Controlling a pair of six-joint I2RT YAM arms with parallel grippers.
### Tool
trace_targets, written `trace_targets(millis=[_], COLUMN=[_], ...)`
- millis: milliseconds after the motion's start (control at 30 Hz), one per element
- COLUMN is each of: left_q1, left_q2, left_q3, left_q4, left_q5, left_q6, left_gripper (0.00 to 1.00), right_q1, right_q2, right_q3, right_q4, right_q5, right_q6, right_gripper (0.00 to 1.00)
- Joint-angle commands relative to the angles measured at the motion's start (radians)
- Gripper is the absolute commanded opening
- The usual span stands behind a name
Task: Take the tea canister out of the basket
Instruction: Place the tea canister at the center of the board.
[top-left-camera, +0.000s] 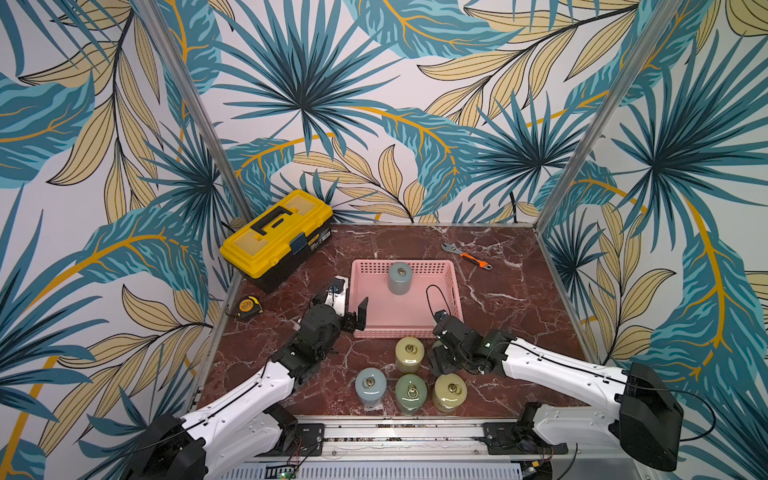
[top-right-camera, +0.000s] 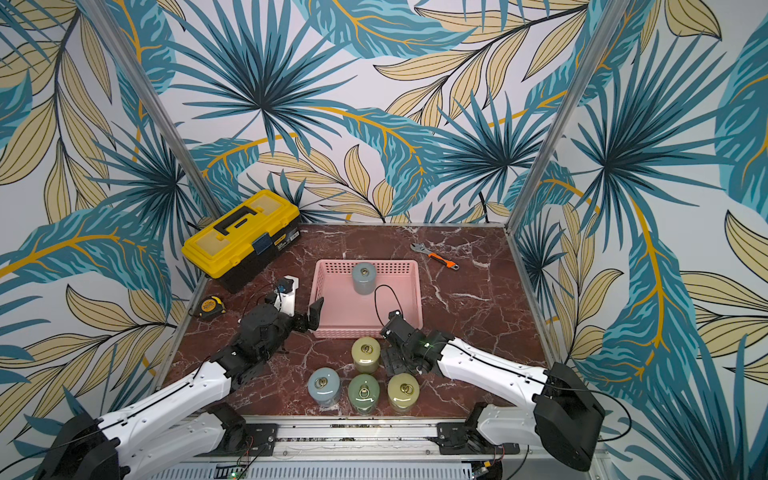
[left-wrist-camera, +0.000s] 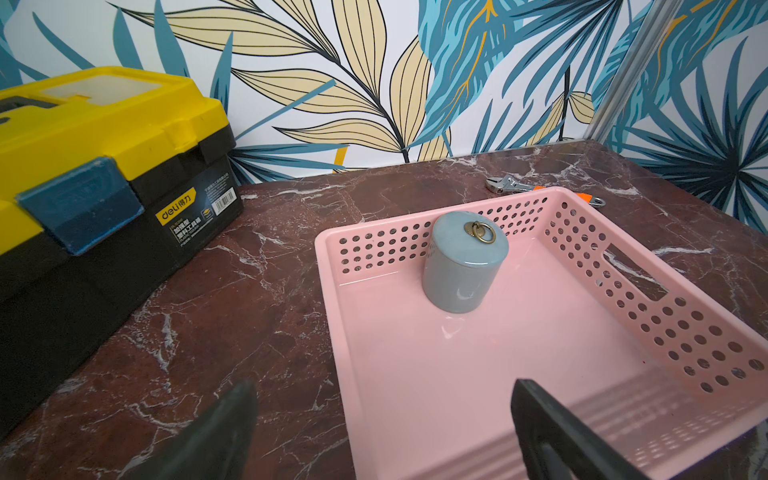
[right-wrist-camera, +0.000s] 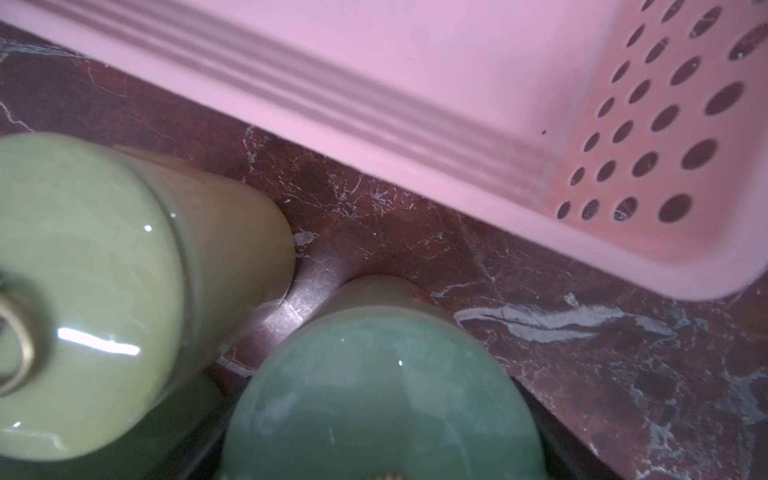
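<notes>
Finding: the tea canister (top-left-camera: 400, 278) stands upright inside the basket (top-left-camera: 395, 332), close against the far wall and roughly midway along it. It is not yet removed. Its ringed lid faces up and nothing touches it.

The basket sits mid-worktop (top-left-camera: 519, 316), clear of the toolbox (top-left-camera: 276, 232) at the far left corner.

Left gripper (left-wrist-camera: 384, 386): jaws fully spread and empty. It is poised at the basket's near left corner, one finger over the floor and the other over the worktop outside. It is aimed toward the tea canister but well apart from it. Judgement: this is the approach stage. The wide spread suits the broad cylinder.

Right gripper (right-wrist-camera: 382, 449): low at the front of the worktop, beside the basket's near wall. Its jaws stand wide on either side of a green canister (right-wrist-camera: 374, 353). Whether they press on it cannot be told.

Five canisters (top-left-camera: 409, 353) stand grouped between the basket and the front edge, out of the left arm's line.

Risk, as a judgement: the straddled wall must be cleared before reaching in.
</notes>
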Motion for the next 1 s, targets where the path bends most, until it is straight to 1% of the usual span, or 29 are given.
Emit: trace_targets(millis=[0, 133, 433, 667, 833, 967], left_q1=[0.006, 0.005, 0.006, 0.005, 0.005, 0.006], left_q2=[-0.022, -0.021, -0.025, -0.029, -0.026, -0.018], left_q3=[-0.029, -0.029, -0.029, -0.014, 0.040, 0.111], left_q4=[0.016, 0.016, 0.015, 0.015, -0.048, -0.126], left_q5=[-0.004, -0.003, 0.002, 0.077, 0.126, 0.169], left_q6=[-0.009, -0.009, -0.008, 0.033, 0.060, 0.072], left_gripper=[1.00, 1.00, 1.00, 1.00, 1.00, 1.00], right_q1=[0.008, 0.009, 0.010, 0.010, 0.009, 0.007], right_q2=[-0.002, -0.010, -0.062, -0.130, -0.145, -0.130], right_q3=[-0.002, -0.001, 0.018, 0.055, 0.093, 0.122], right_q4=[0.025, 0.025, -0.025, -0.068, -0.085, -0.087], right_q5=[0.023, 0.015, 0.023, 0.017, 0.063, 0.141], right_q6=[0.016, 0.012, 0.013, -0.011, -0.042, -0.066], right_gripper=[0.88, 0.94, 0.99, 0.99, 0.99, 0.99])
